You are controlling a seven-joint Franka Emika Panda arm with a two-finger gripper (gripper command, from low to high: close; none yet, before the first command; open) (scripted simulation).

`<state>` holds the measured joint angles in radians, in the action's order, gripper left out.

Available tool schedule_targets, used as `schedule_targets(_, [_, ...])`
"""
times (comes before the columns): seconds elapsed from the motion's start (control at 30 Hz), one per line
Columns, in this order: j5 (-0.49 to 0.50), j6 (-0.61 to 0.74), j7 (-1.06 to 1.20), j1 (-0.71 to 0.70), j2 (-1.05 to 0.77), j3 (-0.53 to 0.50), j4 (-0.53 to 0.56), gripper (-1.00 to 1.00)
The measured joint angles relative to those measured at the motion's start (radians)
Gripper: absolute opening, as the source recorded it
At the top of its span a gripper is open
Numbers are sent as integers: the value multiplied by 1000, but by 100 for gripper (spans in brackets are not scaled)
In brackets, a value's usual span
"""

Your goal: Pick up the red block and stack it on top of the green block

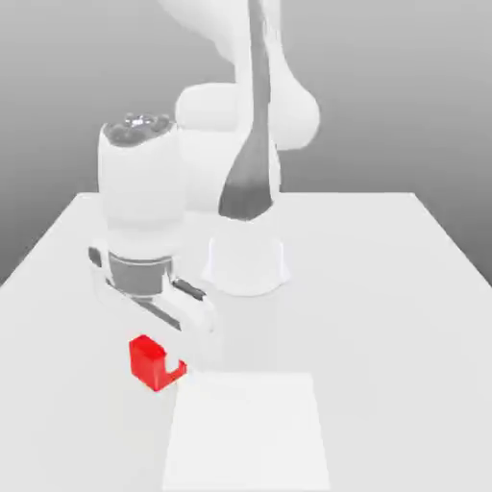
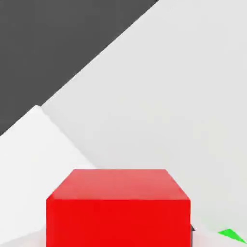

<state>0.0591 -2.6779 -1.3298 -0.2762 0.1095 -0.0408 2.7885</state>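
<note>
Red block (image 1: 149, 361) in shut end effector (image 1: 165, 367), above white table (image 1: 404, 288).

No readable text, labels, brand marks, numbers or signs anywhere. Red block (image 1: 154, 361) faces plain. Green block (image 2: 231, 235) corner plain too. White arm housing (image 1: 139, 183) unmarked. Table (image 1: 384, 288) and the lighter sheet (image 1: 245, 432) at its near edge blank.
</note>
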Motion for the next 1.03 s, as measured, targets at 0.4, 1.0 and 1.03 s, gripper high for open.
schedule_targets(0.4, [-6, -165, -61, -72, 68, -48, 231, -100])
schedule_targets(1.0, [-2, -67, -62, -81, 170, -40, 236, 100])
schedule_targets(1.03, [-1, -32, -64, -83, 206, -39, 238, 100])
